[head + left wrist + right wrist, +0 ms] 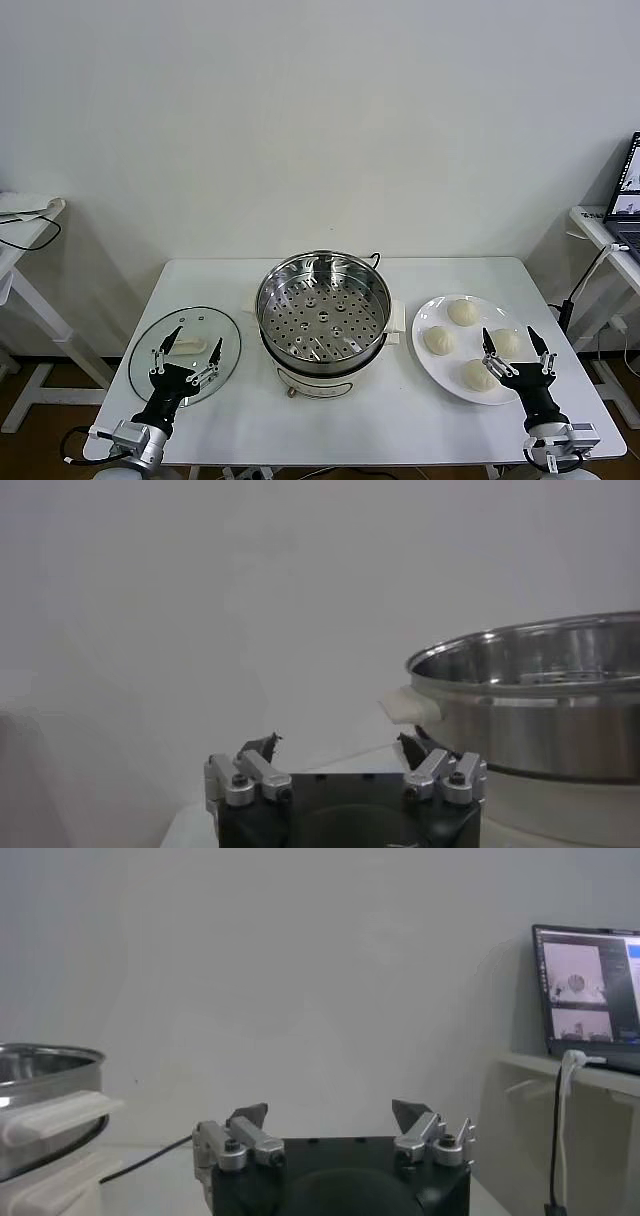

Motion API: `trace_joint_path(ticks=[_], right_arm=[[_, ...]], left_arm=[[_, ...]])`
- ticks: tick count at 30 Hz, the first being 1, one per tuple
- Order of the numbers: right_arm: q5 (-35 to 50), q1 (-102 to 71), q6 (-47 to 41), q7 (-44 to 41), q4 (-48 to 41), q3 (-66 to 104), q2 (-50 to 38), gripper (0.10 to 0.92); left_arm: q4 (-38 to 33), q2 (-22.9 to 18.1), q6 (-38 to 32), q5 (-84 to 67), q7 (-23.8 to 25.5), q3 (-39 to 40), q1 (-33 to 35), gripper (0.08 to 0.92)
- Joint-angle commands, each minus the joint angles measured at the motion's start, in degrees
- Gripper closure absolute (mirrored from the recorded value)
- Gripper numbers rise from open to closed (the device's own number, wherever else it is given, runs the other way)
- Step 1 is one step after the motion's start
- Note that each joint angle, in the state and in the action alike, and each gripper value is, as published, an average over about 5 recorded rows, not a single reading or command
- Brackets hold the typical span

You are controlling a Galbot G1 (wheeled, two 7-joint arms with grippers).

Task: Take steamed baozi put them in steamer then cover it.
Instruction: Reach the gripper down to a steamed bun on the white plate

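Several cream-white steamed baozi [463,311] lie on a white plate [428,363] at the right of the table. The steamer [323,304], a shiny steel pot with a perforated tray and white handles, stands mid-table; its rim also shows in the left wrist view [540,695]. My right gripper [518,338] hovers open over the plate's near side, above the front buns, holding nothing. Over the near edge of the glass lid [185,350], my left gripper [192,341] is open and empty. Each wrist view shows its own jaws spread wide: left gripper [338,742], right gripper [330,1111].
The flat glass lid with its white handle lies left of the pot. A side table with cables [25,215] is at far left; another with a laptop [625,190] and hanging cable stands at far right. The pot's cord [145,1158] runs behind it.
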Motion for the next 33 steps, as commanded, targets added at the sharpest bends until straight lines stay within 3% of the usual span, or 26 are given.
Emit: trace_joint_path(ticks=[1,9,18,23,33], right_arm=[[0.07,-0.13,-0.16,0.02,0.12,0.02,0.05,0.203],[-2.05,2.66,-2.16,-0.19,0.00,0.72,-3.52,0.203],[-15.39,10.41,-8.99,-2.14,-4.19,-0.58,-21.75,0.203],[-22.16,16.28,-13.54,-8.95,-8.77,-5.30,-34.18,0.203],[-25.03,35.56,-17.97,-30.49,-19.81,-24.04,-49.41,0.203]], left_arm=[[0.00,0.01,-0.02,0.02,0.02,0.00,-0.02,0.177],[0.40,0.16,-0.26,0.04,0.18,-0.11,-0.14,0.177],[-1.33,0.20,-0.37,-0.11,0.21,-0.85,0.09,0.177],[-2.01,0.04,-0.48,-0.11,0.18,-1.01,0.35,0.177],[-3.08,-0.10,-0.66,-0.01,-0.05,-1.16,1.15,0.177]])
